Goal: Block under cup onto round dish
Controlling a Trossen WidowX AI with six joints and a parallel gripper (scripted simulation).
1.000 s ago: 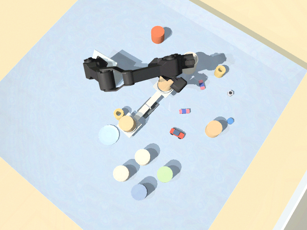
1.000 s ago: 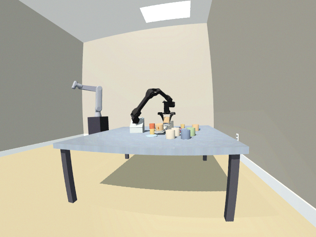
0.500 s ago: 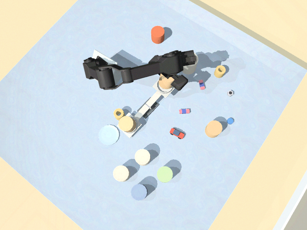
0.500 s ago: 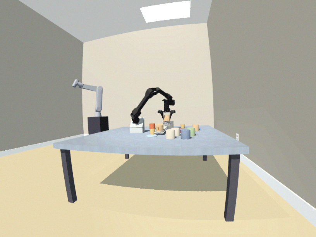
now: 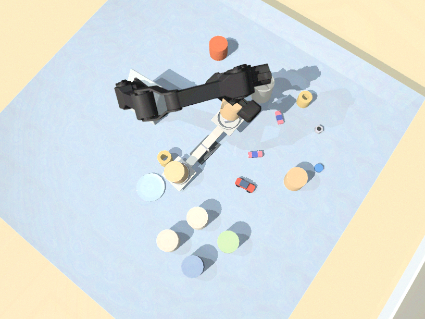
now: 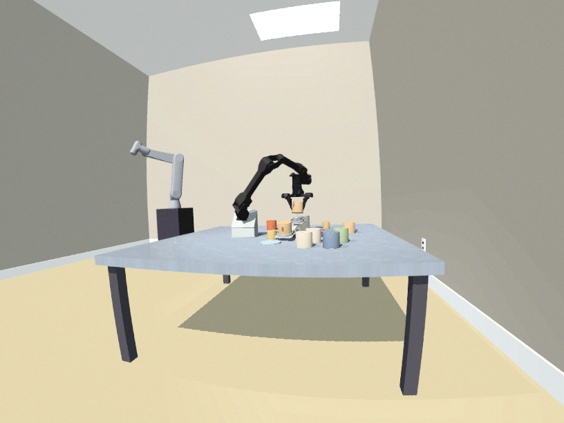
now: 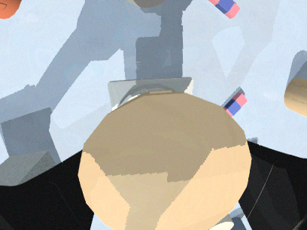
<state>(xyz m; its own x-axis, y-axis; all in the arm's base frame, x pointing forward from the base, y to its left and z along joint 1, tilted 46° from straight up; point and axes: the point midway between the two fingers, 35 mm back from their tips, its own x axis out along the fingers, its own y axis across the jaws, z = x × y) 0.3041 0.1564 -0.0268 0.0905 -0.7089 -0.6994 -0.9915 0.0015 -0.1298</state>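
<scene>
My gripper (image 5: 233, 107) (image 6: 297, 204) (image 7: 159, 140) is shut on one tan-orange cup (image 5: 229, 112) (image 6: 297, 208) (image 7: 164, 146), held above the far pan (image 5: 230, 131) (image 6: 297, 220) (image 7: 116, 89) of the balance. A gap shows between cup and pan in the exterior view. The other tan cup (image 5: 176, 172) (image 6: 284, 227) stands on the near pan (image 5: 180, 187). The white beam (image 5: 212, 137) joins the pans. The pale blue round dish (image 5: 150, 187) (image 6: 270, 242) lies beside the near pan, with nothing on it. I cannot make out the block; the cup covers much of the far pan.
A yellow tube (image 5: 164, 158) stands close to the near pan. A grey container (image 5: 262, 93) stands beyond the far pan under the arm. A red car (image 5: 244, 184), two pink-blue pieces (image 5: 255, 154) (image 5: 279, 117) and several cylinders (image 5: 197, 218) (image 5: 228, 241) (image 5: 295, 179) are spread around.
</scene>
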